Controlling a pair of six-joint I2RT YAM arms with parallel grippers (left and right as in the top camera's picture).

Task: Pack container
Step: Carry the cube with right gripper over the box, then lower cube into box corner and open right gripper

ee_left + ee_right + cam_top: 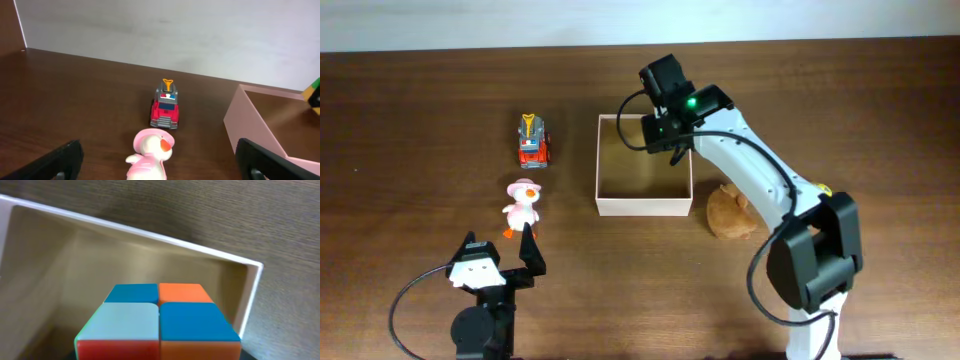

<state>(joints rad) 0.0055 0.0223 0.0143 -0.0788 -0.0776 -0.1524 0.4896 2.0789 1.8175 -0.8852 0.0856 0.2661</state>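
Firstly, overhead view. Left gripper (500,245): well to the container's left and nearer the camera side, fingers spread wide, holding nothing and touching nothing. Right gripper (665,128): above the container's far right corner; its fingers are masked by the black wrist housing, so the opening cannot be read here. Container (643,207): square, shallow, open-topped, thin white walls, tan floor, with nothing visible on the part of the floor not covered by the arm. Duck toy (523,208) and toy truck (533,141): left of the container, apart from it and from each other. Brown lump (725,215): just right of the container, half hidden behind the right arm, identity unclear.

Next, left wrist view. Fingers (60,160): at the two lower corners, far apart, cut off by the frame. Duck toy (150,155) lies between them, untouched, its lower body cropped. Toy truck (165,107) sits beyond it. Container wall (250,130) stands to the right, looking pinkish. A yellow-green scrap at the right edge is too cropped to name.

Lastly, right wrist view. Colour cube (160,317): two-by-two, with blue, orange and pale tiles, gripped half-closed over the container's tan inside (100,255). The fingers themselves are hidden beneath it.
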